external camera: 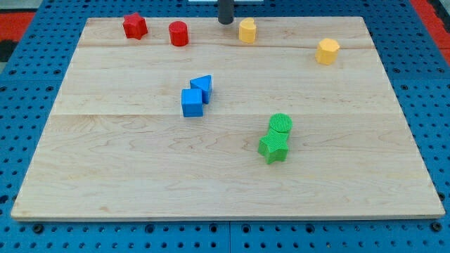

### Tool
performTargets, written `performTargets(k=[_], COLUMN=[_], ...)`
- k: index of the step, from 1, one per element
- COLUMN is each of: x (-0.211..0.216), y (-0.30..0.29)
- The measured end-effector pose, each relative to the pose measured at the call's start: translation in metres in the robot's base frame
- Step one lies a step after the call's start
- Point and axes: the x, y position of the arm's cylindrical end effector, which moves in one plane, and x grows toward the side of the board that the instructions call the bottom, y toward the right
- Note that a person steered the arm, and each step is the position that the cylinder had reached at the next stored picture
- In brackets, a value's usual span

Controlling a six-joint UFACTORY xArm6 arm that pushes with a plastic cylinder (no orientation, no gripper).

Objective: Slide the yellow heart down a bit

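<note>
While the wooden board (98, 176) lies flat on the blue pegboard table (21, 105), the green star (273, 149) sits nearest, touching the green cylinder (280, 124) just above it. Up and left of the star, a blue cube (192, 102) touches a blue wedge-like block (202, 86). Farther up and right sits a yellow hexagon (328, 50). Along the top edge stand a red star (134, 26), a red cylinder (178, 33) and the yellow heart (247, 30). My tip (225, 22), a bare rod with nothing to open or close, stands just left of the heart, slightly above it.
</note>
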Motion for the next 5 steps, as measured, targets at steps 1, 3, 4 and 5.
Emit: performTargets(k=[1,3,4,5], x=[0.0,0.001,0.0,0.002], y=[0.001,0.019,0.029,0.033])
